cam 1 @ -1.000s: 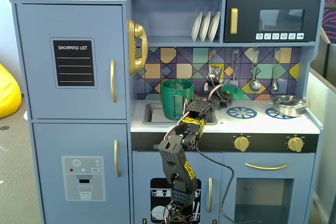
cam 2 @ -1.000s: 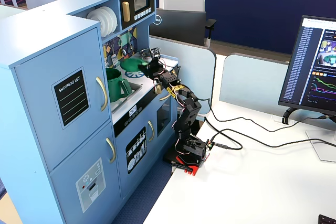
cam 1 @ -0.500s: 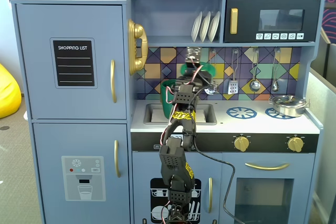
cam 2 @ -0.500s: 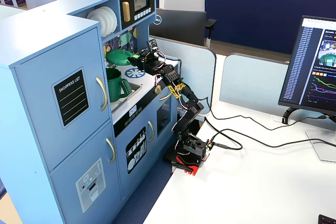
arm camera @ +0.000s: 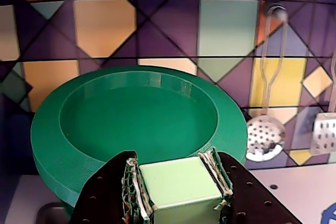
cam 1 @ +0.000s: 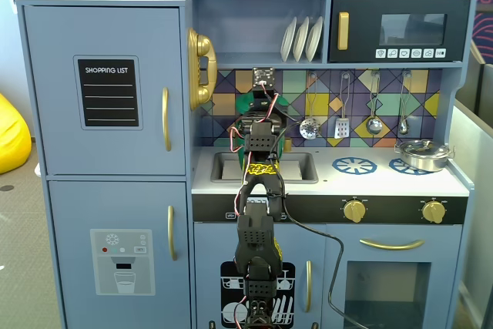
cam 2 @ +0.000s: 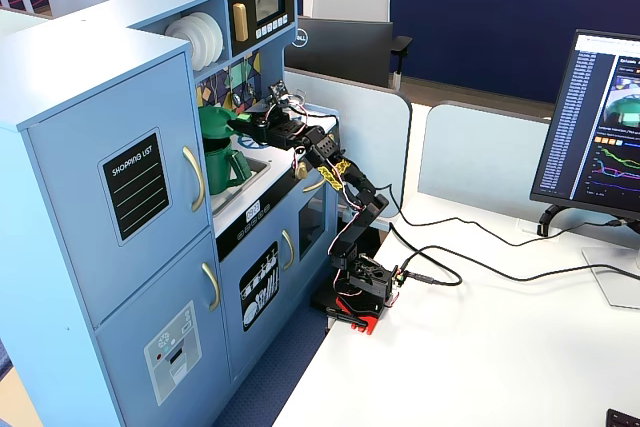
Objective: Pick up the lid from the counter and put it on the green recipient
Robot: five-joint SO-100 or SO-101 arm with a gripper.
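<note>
Fixed view, front of kitchen
- Arm (cam 1: 258,213): being seen from behind, reaching up from the bottom edge toward the sink; the claw is being hidden by the arm's own body.
- Counter (cam 1: 331,182): white worktop being shown with a recessed sink (cam 1: 296,167) and blue burner rings (cam 1: 353,165) printed to the right.
- Silver pan (cam 1: 422,153): being kept on the far-right burner.
- Writing: "SHOPPING LIST" is being read on the black panel (cam 1: 108,92) of the upper left door.
- Utensils (cam 1: 343,125): being hung along the patterned back wall.
- White plates (cam 1: 302,38): being stood on edge on the upper shelf, beside the microwave (cam 1: 399,30).

Wrist view
- Lid (arm camera: 136,124): green disc being held with its recessed face toward the camera, in front of the coloured backsplash (arm camera: 105,19).
- Tab handle (arm camera: 179,187): pale green block being clamped between both fingers.
- Gripper (arm camera: 178,190): closed on the tab, padded fingers (arm camera: 131,190) pressing either side.
- Strainer and slotted turner (arm camera: 265,137): being seen hanging at right.

Fixed view, from the side
- Gripper (cam 2: 245,125): being held over the counter, gripping the lid (cam 2: 213,119).
- Green recipient (cam 2: 224,165): standing by the sink, just below the lid; contact between them cannot be told.
- Writing: "DELL" logo is being shown on the monitor back (cam 2: 307,39); "SHOPPING LIST" is being repeated on the door.
- Monitor (cam 2: 605,137): being lit with charts at right, on the white desk (cam 2: 480,347).
</note>
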